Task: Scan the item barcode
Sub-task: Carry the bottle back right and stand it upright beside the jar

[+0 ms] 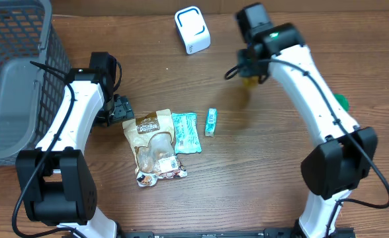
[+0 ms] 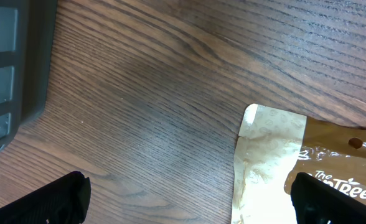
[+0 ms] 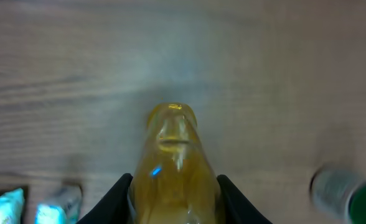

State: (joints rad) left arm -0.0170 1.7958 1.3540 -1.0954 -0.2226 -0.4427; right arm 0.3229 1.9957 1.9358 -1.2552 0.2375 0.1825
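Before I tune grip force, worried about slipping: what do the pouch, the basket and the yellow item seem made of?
The pouch: glossy plastic film, probably; it crinkles and glints. The basket: matte grey plastic, likely; moulded mesh walls. The yellow item: translucent, shiny; plastic or glass, too blurred to tell.

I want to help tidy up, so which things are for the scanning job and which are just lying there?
For the job:
- yellow item, held in the right tool
- white scanner

Just lying about:
- brown snack pouch
- teal packet
- small teal box
- grey basket
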